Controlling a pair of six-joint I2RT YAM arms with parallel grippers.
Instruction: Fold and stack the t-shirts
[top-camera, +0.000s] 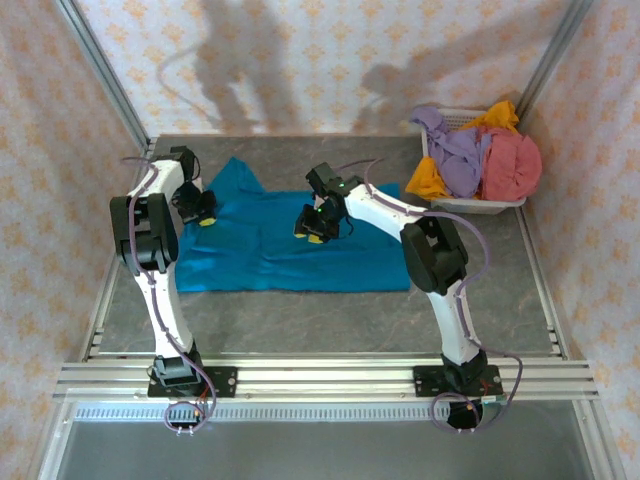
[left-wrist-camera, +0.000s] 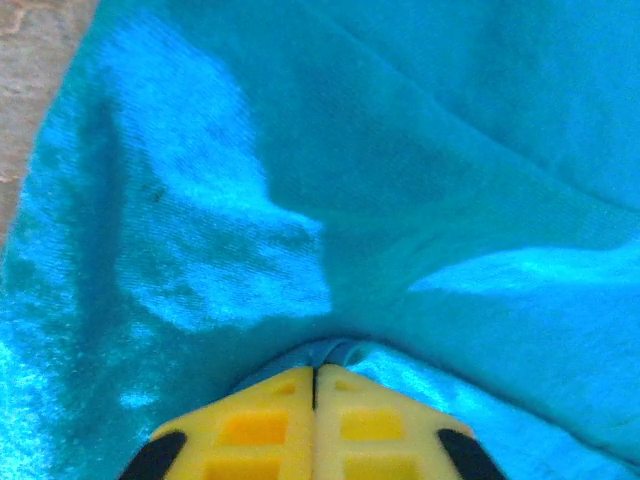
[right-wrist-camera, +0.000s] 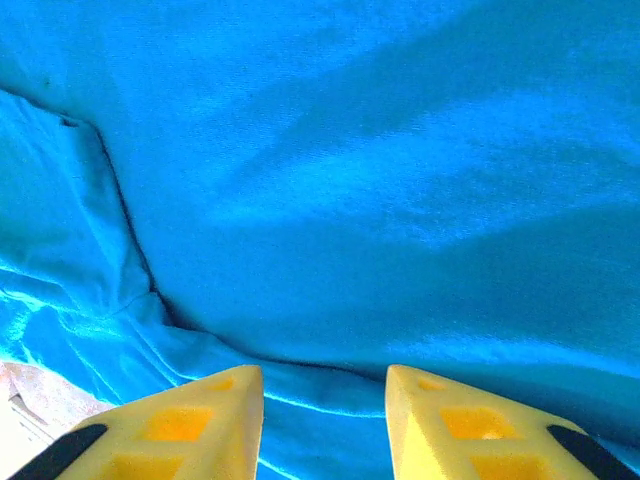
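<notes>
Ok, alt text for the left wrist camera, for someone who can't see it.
The left gripper, yellow fingers pressed together, pinches a small ridge of the teal-blue t-shirt. Softly creased cloth spreads across the frame, with a sliver of table at the top left corner.

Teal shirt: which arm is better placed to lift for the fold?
Left, likely. The left fingers are shut on a pinch of the teal shirt near its left edge; the right fingers stand apart over mid-shirt, gripping nothing.
</notes>
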